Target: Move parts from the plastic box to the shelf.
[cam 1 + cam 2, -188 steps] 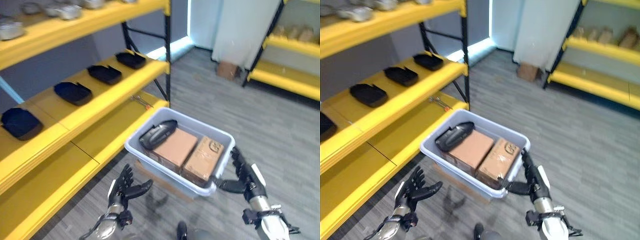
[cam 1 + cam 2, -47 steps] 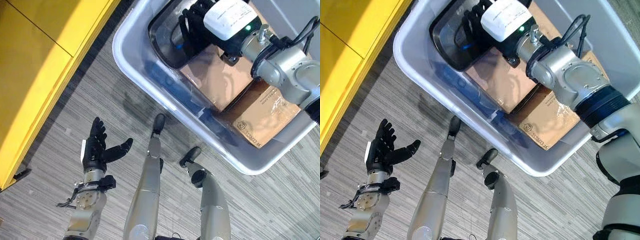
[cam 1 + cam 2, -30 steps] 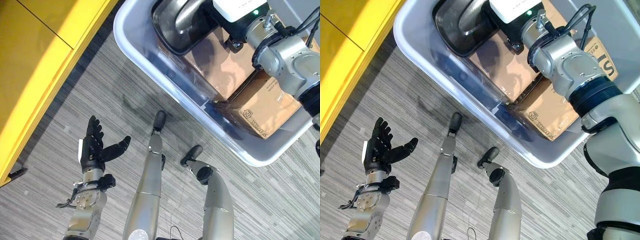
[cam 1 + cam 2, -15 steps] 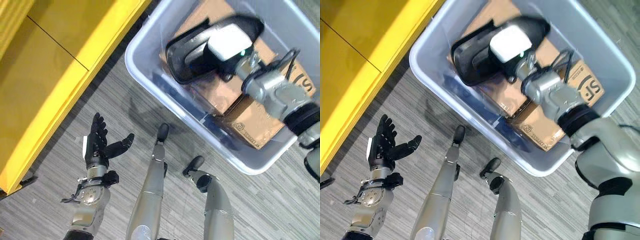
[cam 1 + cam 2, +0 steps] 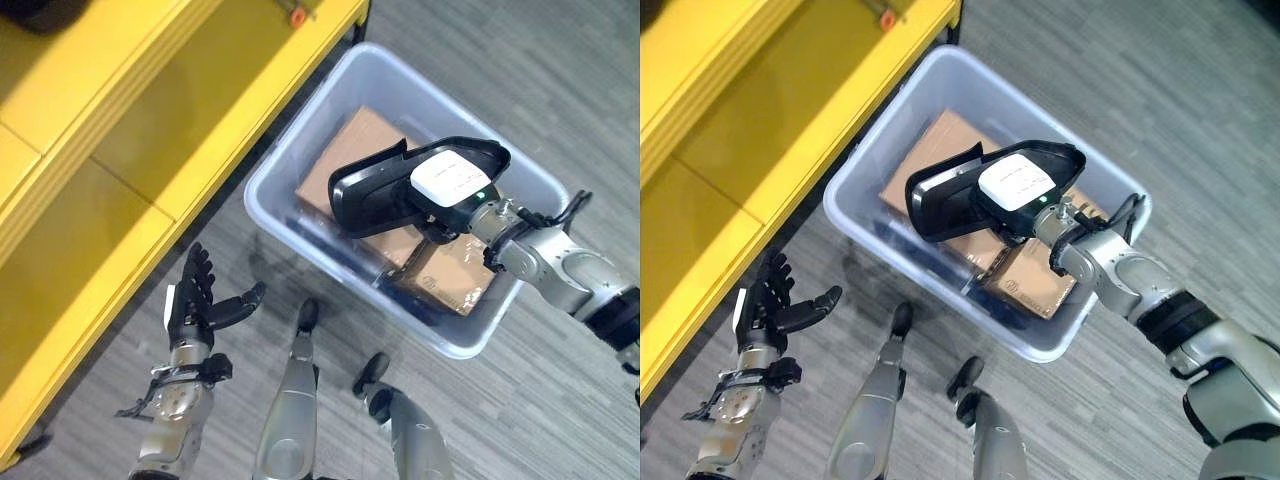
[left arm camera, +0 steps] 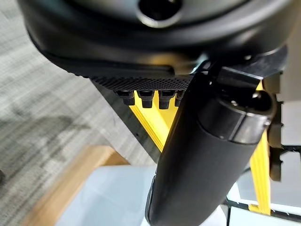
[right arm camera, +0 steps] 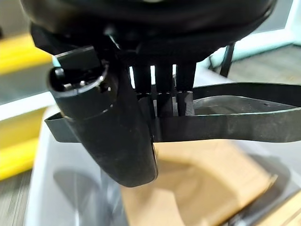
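Observation:
My right hand (image 5: 450, 182) is shut on a black moulded part (image 5: 375, 195) and holds it just over the cardboard in the grey plastic box (image 5: 300, 122). In the right wrist view the fingers (image 7: 162, 101) curl over the part's thin rim (image 7: 235, 125), with the thumb (image 7: 110, 122) on the near side. Two cardboard boxes (image 5: 350, 150) (image 5: 455, 275) lie in the plastic box under the part. My left hand (image 5: 195, 305) hangs open over the floor beside the shelf, and the thumb (image 6: 202, 155) stands out straight in the left wrist view.
A yellow shelf (image 5: 150, 130) runs along the left, close to the plastic box's left side. An orange-handled tool (image 5: 297, 12) lies at its far end, and another black part (image 5: 40, 10) sits at the shelf's back. Grey floor lies to the right.
The camera has shifted. My right hand has closed on the black part just over the cardboard in the box. The left hand is still open but has moved.

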Robot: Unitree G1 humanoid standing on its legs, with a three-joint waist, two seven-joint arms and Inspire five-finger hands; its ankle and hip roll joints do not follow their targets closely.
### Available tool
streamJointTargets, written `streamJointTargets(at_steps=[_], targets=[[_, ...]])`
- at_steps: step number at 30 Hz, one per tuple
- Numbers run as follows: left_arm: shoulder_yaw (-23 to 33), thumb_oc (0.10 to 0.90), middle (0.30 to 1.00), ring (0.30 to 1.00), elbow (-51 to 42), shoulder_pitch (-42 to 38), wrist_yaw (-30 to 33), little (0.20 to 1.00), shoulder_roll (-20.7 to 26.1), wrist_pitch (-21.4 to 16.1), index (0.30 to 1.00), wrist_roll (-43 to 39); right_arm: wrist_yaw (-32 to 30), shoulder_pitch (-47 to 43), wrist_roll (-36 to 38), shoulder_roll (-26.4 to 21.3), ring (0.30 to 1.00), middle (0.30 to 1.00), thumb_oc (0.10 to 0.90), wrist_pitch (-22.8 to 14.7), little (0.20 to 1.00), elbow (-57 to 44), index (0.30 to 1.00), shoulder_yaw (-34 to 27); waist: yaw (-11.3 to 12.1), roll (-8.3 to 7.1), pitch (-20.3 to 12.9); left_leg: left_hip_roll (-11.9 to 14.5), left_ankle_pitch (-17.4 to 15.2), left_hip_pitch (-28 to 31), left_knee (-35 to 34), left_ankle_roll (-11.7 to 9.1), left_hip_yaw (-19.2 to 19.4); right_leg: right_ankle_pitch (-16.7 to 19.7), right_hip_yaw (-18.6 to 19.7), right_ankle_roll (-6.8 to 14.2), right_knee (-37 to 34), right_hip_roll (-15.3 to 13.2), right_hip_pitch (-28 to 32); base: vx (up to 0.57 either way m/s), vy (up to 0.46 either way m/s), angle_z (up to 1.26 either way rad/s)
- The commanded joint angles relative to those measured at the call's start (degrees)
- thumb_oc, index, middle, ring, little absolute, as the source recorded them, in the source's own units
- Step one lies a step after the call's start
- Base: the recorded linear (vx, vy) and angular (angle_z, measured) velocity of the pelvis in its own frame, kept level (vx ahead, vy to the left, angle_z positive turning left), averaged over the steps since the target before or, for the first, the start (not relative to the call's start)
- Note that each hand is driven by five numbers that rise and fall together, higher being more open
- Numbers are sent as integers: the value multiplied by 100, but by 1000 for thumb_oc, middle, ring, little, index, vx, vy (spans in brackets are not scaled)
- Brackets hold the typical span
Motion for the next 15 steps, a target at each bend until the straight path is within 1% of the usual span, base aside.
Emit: streamJointTargets(at_steps=[1, 2, 3, 4, 5, 6, 8, 9, 10, 11, 12, 13, 15], targets=[[181, 900, 1000, 1000, -412, 233, -201, 1000, 233, -298, 1000, 264, -113, -321, 681, -198, 300, 300, 400, -290, 300, -158, 300, -462, -91, -253, -730, 26, -518, 426, -195, -69, 40, 424, 437, 612, -1002, -255, 809, 81, -12, -14], [227, 900, 1000, 1000, -430, 320, -283, 1000, 203, -262, 1000, 268, -41, 57, 895, -364, 300, 300, 400, -353, 300, -439, 300, -850, -176, -248, -917, 14, -483, 631, -353, -85, 98, 536, 475, 657, -1165, -269, 971, 53, 2, -8], [217, 900, 1000, 1000, -435, 320, -284, 1000, 212, -260, 1000, 268, -30, 99, 897, -374, 300, 300, 400, -347, 300, -465, 300, -892, -162, -249, -919, 14, -453, 623, -364, -79, 98, 567, 473, 656, -1185, -266, 967, 62, 17, -5], [296, 900, 1000, 1000, -449, 406, -354, 1000, 175, -230, 1000, 322, 56, 340, 1149, -514, 300, 300, 400, -427, 300, -764, 300, -1153, -258, -240, -1111, 40, -423, 770, -491, -97, 159, 623, 516, 691, -1302, -268, 1070, 39, 19, -4], [319, 900, 1000, 1000, -484, 426, -359, 1000, 221, -229, 1000, 420, 79, 467, 1262, -572, 300, 300, 400, -461, 300, -845, 300, -1312, -269, -232, -1196, 42, -418, 864, -564, -98, 190, 661, 545, 708, -1355, -267, 1126, 52, 15, -8], [309, 900, 1000, 1000, -492, 432, -357, 1000, 231, -224, 1000, 426, 93, 524, 1269, -579, 300, 300, 400, -457, 300, -875, 300, -1363, -243, -239, -1190, 43, -411, 893, -589, -98, 203, 670, 554, 710, -1373, -265, 1145, 38, 11, -16], [360, 900, 1000, 1000, -533, 458, -415, 1000, 236, -210, 1000, 550, 232, 754, 1621, -708, 300, 300, 400, -516, 300, -1141, 300, -1686, -320, -228, -1359, 45, -426, 1092, -667, -109, 285, 727, 645, 740, -1459, -274, 1277, 49, 23, -23], [425, 900, 1000, 1000, -560, 497, -438, 1000, 233, -204, 1000, 692, 303, 933, 1940, -723, 300, 300, 400, -569, 300, -1235, 300, -1908, -397, -194, -1538, 41, -455, 1215, -704, -114, 343, 761, 691, 764, -1538, -293, 1360, 44, 32, -15], [425, 900, 1000, 1000, -560, 497, -438, 1000, 233, -204, 1000, 692, 303, 933, 1940, -723, 300, 300, 400, -569, 300, -1235, 300, -1908, -397, -194, -1538, 41, -455, 1215, -704, -114, 343, 761, 691, 764, -1538, -293, 1360, 75, 43, -23], [448, 900, 1000, 1000, -604, 481, -422, 1000, 300, -211, 1000, 906, 407, 1054, 2383, -748, 300, 300, 400, -580, 300, -1313, 300, -2111, -459, -186, -1690, 47, -532, 1367, -729, -132, 422, 792, 749, 800, -1625, -310, 1470, 33, 17, -21], [440, 900, 1000, 1000, -608, 476, -420, 1000, 304, -209, 1000, 911, 420, 1086, 2395, -756, 300, 300, 400, -573, 300, -1333, 300, -2149, -442, -187, -1692, 48, -502, 1358, -743, -128, 430, 825, 756, 798, -1645, -306, 1460, 44, 27, -18], [465, 900, 1000, 1000, -624, 472, -421, 1000, 326, -207, 1000, 1021, 485, 1129, 2608, -762, 300, 300, 400, -594, 300, -1345, 300, -2208, -481, -182, -1765, 51, -530, 1417, -745, -135, 482, 846, 796, 812, -1686, -312, 1488, 6, 14, -8], [493, 900, 1000, 1000, -703, 441, -390, 1000, 497, -250, 1000, 1355, 680, 1017, 3076, -869, 300, 300, 400, -594, 300, -1320, 300, -2128, -516, -181, -1895, 91, -571, 1517, -745, -158, 588, 916, 868, 846, -1775, -326, 1546, 29, 20, -20]])
